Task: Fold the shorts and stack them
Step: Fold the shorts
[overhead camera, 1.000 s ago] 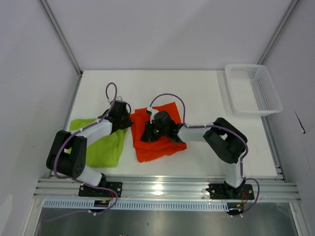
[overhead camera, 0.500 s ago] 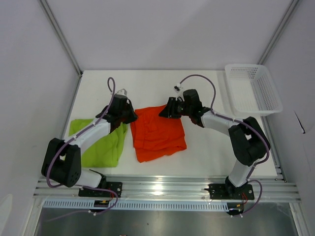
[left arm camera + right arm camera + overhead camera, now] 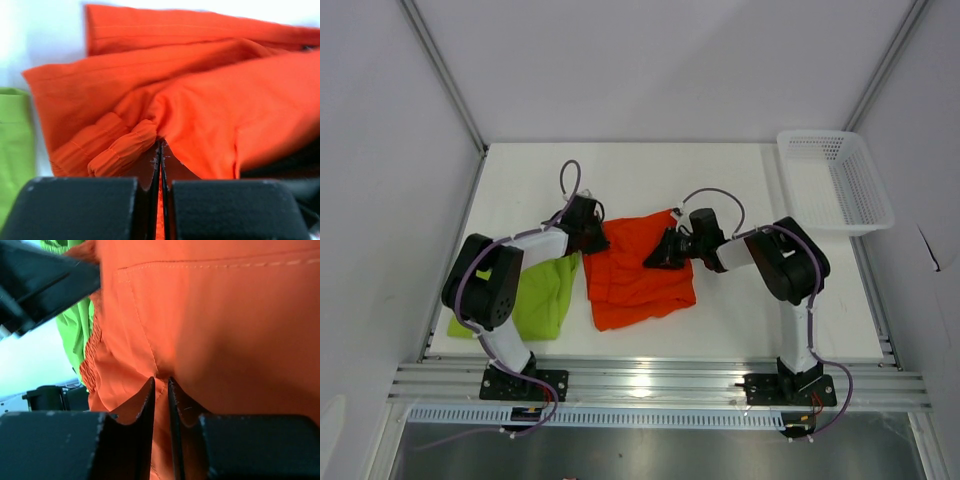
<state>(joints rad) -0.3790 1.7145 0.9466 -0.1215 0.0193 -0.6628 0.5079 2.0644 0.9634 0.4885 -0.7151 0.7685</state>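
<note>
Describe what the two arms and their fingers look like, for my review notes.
Both arms are built alike: the left arm and the right arm alternate glossy white links with bulky black joint housings. A thin purple cable loops along the outside of each arm. The fingers are flat matt black blocks that taper to thin tips. No markings or sleeves are visible.

The left arm reached forward and inward with its elbow bent out to the left. Its gripper (image 3: pixel 592 238) sat low, fingers pressed almost together on a fold of the orange shorts (image 3: pixel 635 280). The right arm doubled back at the elbow, forearm pointing left, and its gripper (image 3: pixel 662 256) was closed to a narrow slit on the same cloth.
</note>
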